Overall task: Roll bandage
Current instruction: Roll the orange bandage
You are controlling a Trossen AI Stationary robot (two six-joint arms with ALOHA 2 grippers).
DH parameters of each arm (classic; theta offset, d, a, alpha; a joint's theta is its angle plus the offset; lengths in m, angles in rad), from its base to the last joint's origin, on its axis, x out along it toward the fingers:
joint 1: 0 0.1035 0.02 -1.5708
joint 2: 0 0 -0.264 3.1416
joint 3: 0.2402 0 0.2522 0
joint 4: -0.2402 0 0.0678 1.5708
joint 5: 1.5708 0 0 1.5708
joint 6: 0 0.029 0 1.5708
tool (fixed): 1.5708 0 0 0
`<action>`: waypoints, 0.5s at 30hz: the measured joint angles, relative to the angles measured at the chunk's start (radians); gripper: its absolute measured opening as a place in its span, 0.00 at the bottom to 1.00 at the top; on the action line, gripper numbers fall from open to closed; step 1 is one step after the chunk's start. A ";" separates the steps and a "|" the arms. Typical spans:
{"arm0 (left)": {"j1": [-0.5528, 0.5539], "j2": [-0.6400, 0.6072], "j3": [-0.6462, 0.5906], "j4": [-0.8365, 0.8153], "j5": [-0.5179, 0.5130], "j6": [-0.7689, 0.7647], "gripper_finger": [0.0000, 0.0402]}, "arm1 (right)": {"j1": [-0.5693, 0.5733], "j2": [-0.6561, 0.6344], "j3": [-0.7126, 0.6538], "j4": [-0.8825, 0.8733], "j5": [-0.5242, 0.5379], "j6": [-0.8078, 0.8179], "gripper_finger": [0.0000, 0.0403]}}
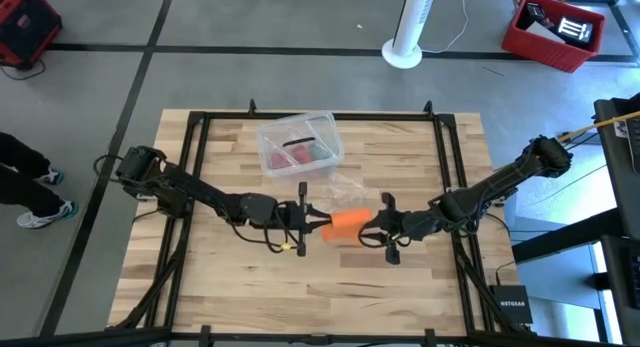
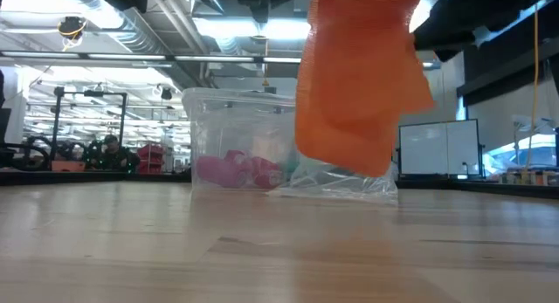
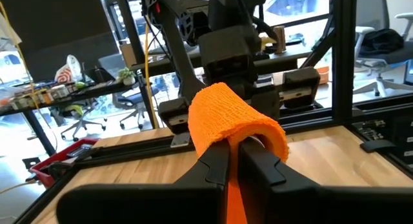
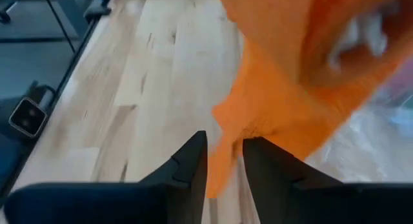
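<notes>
Hanging above the middle of the wooden counter (image 1: 230,287), the orange bandage (image 1: 348,222) dangled loosely from the left arm. The left end effector (image 1: 318,219) had its fingers pressed together on one end of the strip; the right end effector (image 1: 372,230) had the other end between still parted fingers. Just behind lay a crumpled clear wrapper (image 1: 345,190), and beyond it a clear plastic box (image 1: 299,142) holding reddish contents.
</notes>
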 joint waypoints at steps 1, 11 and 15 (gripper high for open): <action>-0.001 0.000 0.000 0.000 0.000 0.000 0.03 | 0.000 0.000 0.000 -0.002 -0.001 0.011 0.25; -0.002 0.000 0.000 -0.001 0.000 -0.013 0.03 | 0.000 0.000 0.000 -0.045 0.004 0.216 0.25; -0.002 0.000 0.000 -0.001 0.000 -0.013 0.03 | 0.000 0.022 0.000 -0.045 0.053 0.216 0.25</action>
